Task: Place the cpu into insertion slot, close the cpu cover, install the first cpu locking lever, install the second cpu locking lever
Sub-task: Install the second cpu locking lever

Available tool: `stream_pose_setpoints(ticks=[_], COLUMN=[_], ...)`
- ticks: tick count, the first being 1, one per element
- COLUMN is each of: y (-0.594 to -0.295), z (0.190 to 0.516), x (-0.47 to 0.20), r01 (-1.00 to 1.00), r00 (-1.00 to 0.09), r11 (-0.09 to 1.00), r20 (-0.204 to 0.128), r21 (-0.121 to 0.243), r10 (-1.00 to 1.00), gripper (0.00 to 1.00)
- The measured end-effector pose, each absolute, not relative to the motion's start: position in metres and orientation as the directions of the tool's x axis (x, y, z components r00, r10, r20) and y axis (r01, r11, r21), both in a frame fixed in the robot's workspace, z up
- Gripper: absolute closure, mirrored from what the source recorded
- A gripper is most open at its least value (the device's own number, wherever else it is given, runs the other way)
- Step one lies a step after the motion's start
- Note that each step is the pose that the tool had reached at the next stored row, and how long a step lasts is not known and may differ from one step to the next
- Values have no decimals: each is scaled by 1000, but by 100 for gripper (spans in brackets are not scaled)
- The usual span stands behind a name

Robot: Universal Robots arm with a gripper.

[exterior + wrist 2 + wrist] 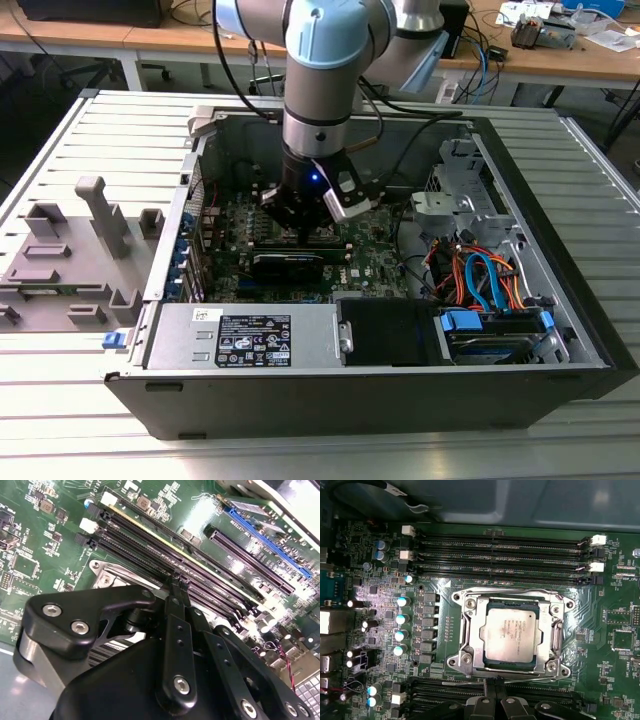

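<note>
While the arm [318, 90] is lowered into the open computer case [560, 300] at the upper centre of the exterior view, the gripper [303, 232] is held just above the green motherboard [375, 262], between the case's wall toward the exterior view's left and the drive cage [455, 195] toward the exterior view's right. In the first wrist view the cpu [512, 629] is seen seated flat in the insertion slot [462, 630] at the centre of the frame, its silvery top showing through the window of the cpu cover [554, 630], which is laid down flat around it. The socket's silver rim is bordered by long black memory slots [500, 555] across the upper part of the frame and by a second bank [445, 692] along the lower edge, so little free board is left at either of those edges. The gripper's [495, 685] black fingertips are seen at the lower centre of that frame, drawn together with no gap between them, just beside the socket's lower rim; whether a thin wire lever is pinched there cannot be told. In the second wrist view the gripper [176, 582] is shown with its fingertips closed against each other right beside the middle of a long edge of the socket's metal frame [107, 575], with the memory slots [165, 550] running diagonally close behind.
</note>
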State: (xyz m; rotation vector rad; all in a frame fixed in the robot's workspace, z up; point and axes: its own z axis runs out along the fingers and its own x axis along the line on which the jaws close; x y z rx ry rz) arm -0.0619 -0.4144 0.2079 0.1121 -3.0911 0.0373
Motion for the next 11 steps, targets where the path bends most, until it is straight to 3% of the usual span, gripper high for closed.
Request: stream_pose_setpoints(ticks=[11], y=[-414], z=[206], x=[-68], r01=[-73], r00=[-996], r11=[997], r20=[49], r21=[-22], r10=[-72], gripper=[89])
